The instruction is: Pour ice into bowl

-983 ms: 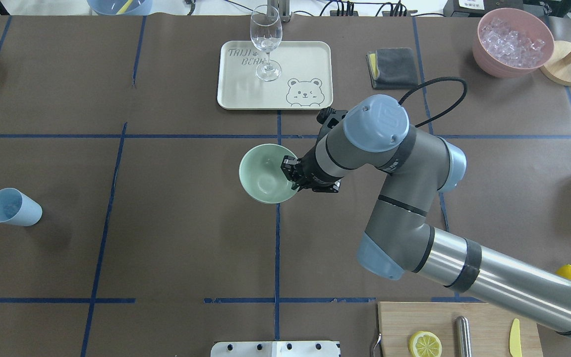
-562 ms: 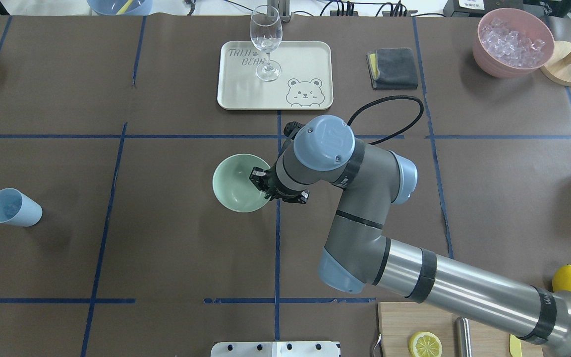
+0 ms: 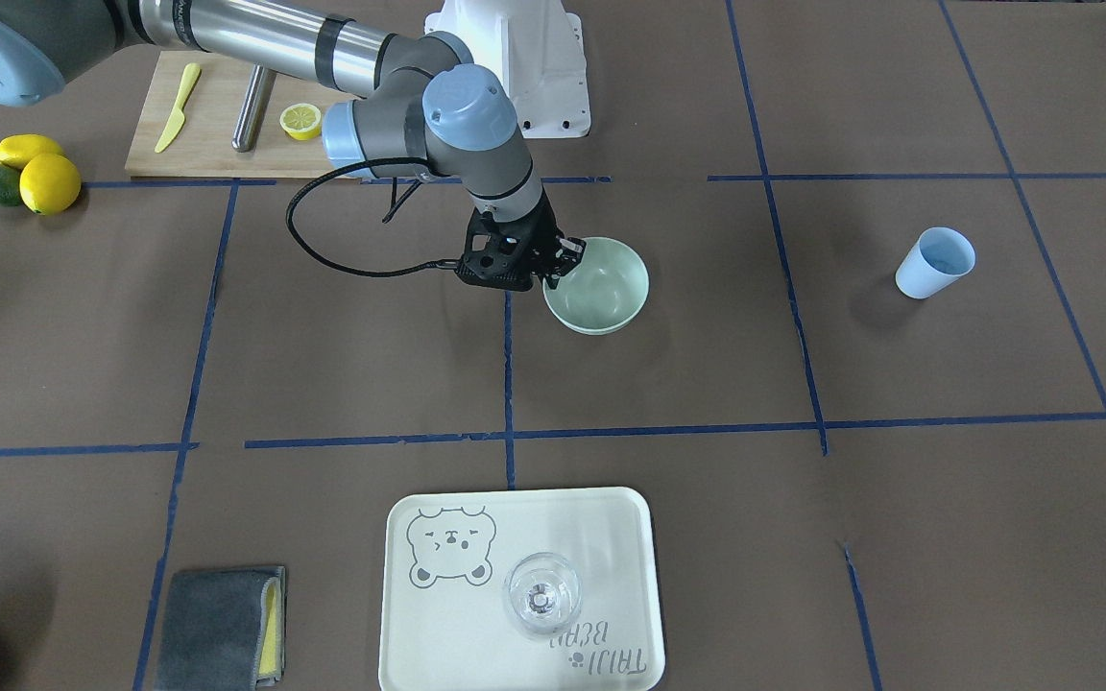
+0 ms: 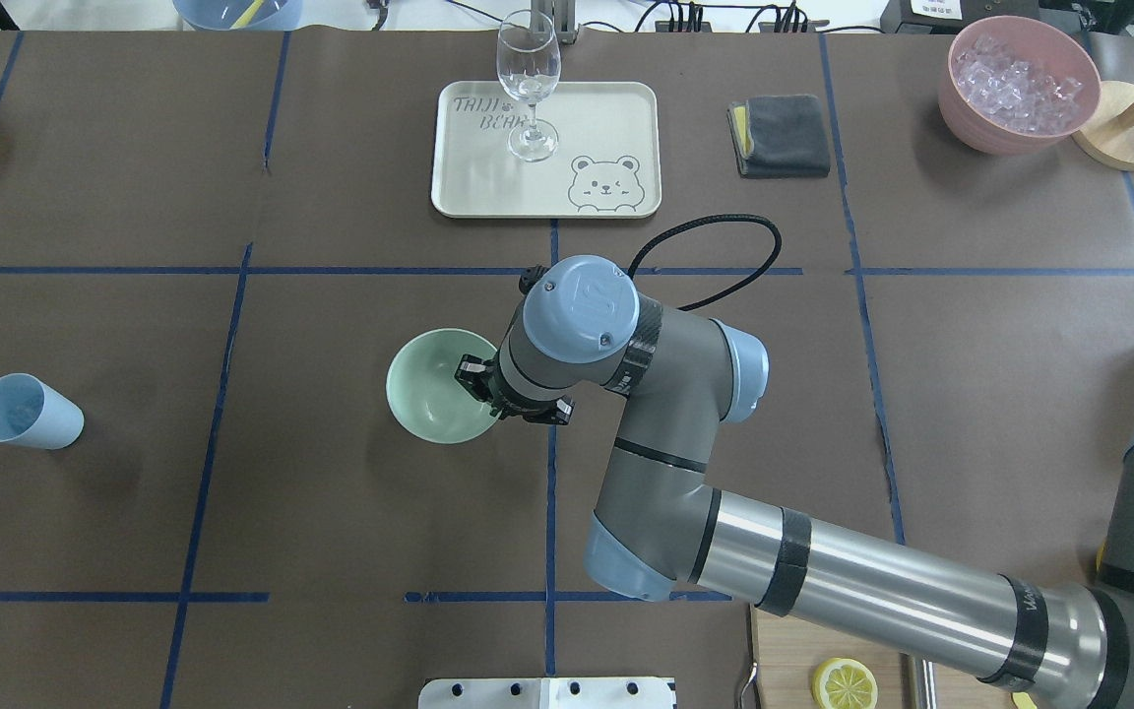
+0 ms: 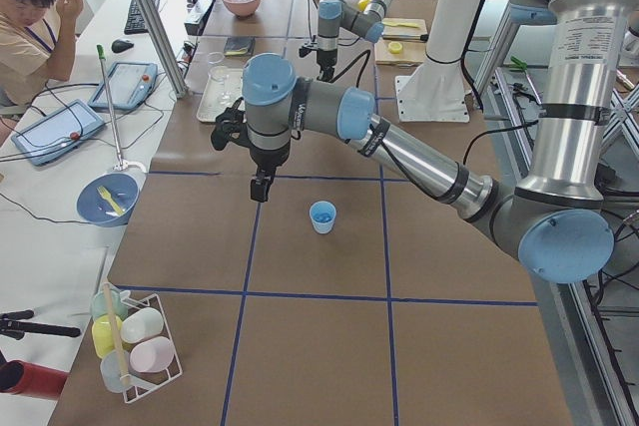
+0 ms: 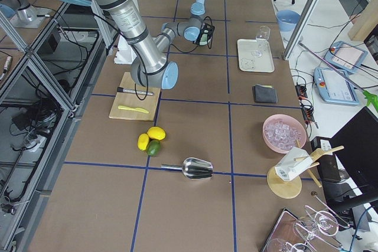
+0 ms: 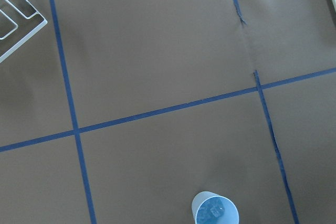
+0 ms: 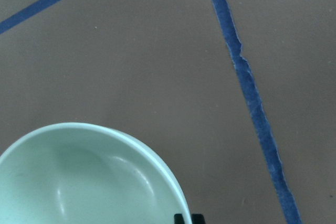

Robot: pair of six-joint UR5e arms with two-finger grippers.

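My right gripper (image 4: 476, 384) is shut on the near-right rim of the pale mint-green bowl (image 4: 432, 389) and holds it near the table's middle. The bowl's inside is bare. It also shows in the front view (image 3: 606, 288) and in the right wrist view (image 8: 79, 177). The light blue cup (image 4: 26, 412) stands upright at the far left, with small clear ice cubes (image 7: 215, 211) in it. My left gripper (image 5: 262, 187) hangs above the table near the cup (image 5: 322, 216). I cannot tell whether it is open or shut.
A pink container (image 4: 1018, 84) full of ice stands at the back right. A cream tray (image 4: 606, 118) carries a wine glass (image 4: 529, 89). A grey cloth (image 4: 780, 135) lies beside it. A cutting board (image 3: 217, 134), lemons (image 3: 35, 173) and a metal scoop (image 6: 198, 169) lie on the right.
My right arm has carried the bowl leftward and a little toward the robot in the overhead view, closer to the cup. The cup has not moved.
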